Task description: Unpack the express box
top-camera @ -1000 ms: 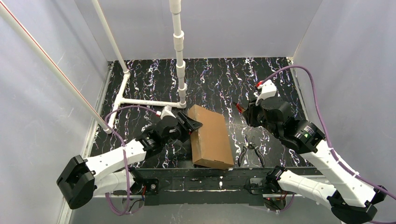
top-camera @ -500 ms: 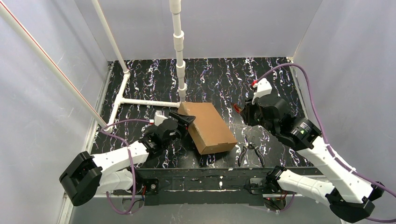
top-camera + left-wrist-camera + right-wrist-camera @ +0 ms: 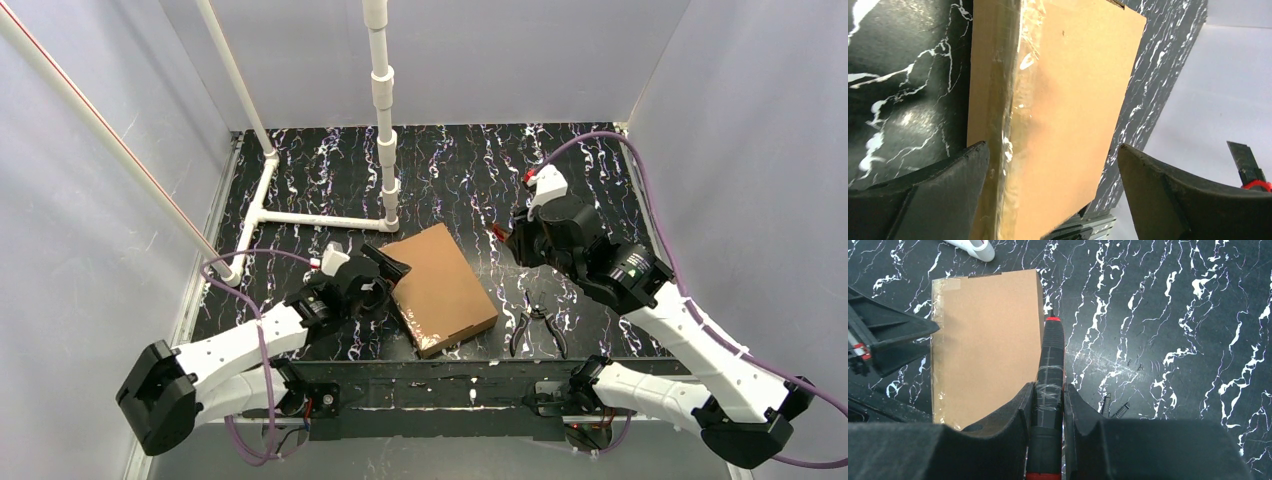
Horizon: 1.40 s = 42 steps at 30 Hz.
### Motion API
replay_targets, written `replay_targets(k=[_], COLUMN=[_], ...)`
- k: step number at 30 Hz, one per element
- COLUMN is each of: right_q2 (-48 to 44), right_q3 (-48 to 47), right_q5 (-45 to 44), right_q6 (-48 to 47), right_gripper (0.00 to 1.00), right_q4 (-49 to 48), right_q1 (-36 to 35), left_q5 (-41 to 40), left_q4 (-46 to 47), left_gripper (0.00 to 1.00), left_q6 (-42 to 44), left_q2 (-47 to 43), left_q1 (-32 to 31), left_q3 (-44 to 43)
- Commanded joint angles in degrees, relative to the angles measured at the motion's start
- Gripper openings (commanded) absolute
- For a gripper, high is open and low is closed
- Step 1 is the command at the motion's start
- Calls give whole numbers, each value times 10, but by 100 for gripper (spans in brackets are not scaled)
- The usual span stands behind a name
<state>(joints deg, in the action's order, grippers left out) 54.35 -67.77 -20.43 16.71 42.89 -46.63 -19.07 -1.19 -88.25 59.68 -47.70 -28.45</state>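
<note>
The express box (image 3: pixel 437 288) is a flat brown cardboard mailer lying closed on the black marbled table, with clear tape along its left edge (image 3: pixel 1018 75). My left gripper (image 3: pixel 386 270) stands wide open at the box's far-left corner. In the left wrist view the taped edge of the box (image 3: pixel 1063 100) runs between the fingers (image 3: pixel 928 200), and none of them grips it. My right gripper (image 3: pixel 508 240) hovers just right of the box, shut on a black knife-like tool with red ends (image 3: pixel 1050 365). The tool's tip points past the right edge of the box (image 3: pixel 985 345).
Black-handled pliers (image 3: pixel 535 328) lie on the table right of the box, near the front edge; their tips (image 3: pixel 1113 407) show beside my right fingers. A white pipe frame (image 3: pixel 320 218) stands behind the box, its post (image 3: pixel 384 110) rising at centre back. Grey walls close in both sides.
My left gripper has opened and let go of the box. The box has swung round and now lies flat, nearer the front. My right arm has shifted slightly back and left with its tool.
</note>
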Motion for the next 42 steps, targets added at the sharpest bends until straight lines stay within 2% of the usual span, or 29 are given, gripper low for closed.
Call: replay_targets(k=[1, 8, 10, 11, 14, 17, 20, 24, 30, 34, 37, 39, 42], right_q2=[5, 22, 27, 29, 38, 60, 97, 146, 194, 224, 239, 243, 248], right_q3=[-22, -23, -18, -12, 2, 12, 13, 8, 2, -13, -24, -24, -24], right_q5=[1, 9, 20, 25, 24, 6, -1, 0, 16, 12, 11, 15, 27], right_q6=[-11, -27, -29, -28, -24, -34, -46, -56, -67, -73, -73, -69, -53], right_gripper=[1, 1, 1, 1, 1, 1, 1, 1, 1, 1, 1, 1, 1], right_q4=[-40, -35, -35, -35, -36, -37, -39, -53, -109, -112, -102, -101, -106], right_q1=[-3, -3, -3, -3, -3, -3, -2, -2, 0, 0, 0, 0, 0], left_q5=[-10, -18, -10, 5, 118, 242, 299, 308, 357, 385, 380, 374, 379], left_q4=[-228, -388, -392, -383, -341, -324, -327, -303, -237, -210, -214, -227, -201], left_gripper=[98, 98, 98, 98, 98, 98, 98, 96, 88, 77, 75, 70, 67], left_q6=[50, 209, 276, 311, 381, 411, 435, 456, 460, 491, 533, 561, 564], left_q2=[-44, -108, -121, -125, -115, -64, 1, 59, 154, 216, 240, 253, 255], left_q1=[5, 33, 48, 66, 131, 208, 257, 289, 301, 304, 305, 305, 305], left_q3=[-71, -153, -168, -173, -193, -217, -245, -264, -269, -287, -300, -308, -288])
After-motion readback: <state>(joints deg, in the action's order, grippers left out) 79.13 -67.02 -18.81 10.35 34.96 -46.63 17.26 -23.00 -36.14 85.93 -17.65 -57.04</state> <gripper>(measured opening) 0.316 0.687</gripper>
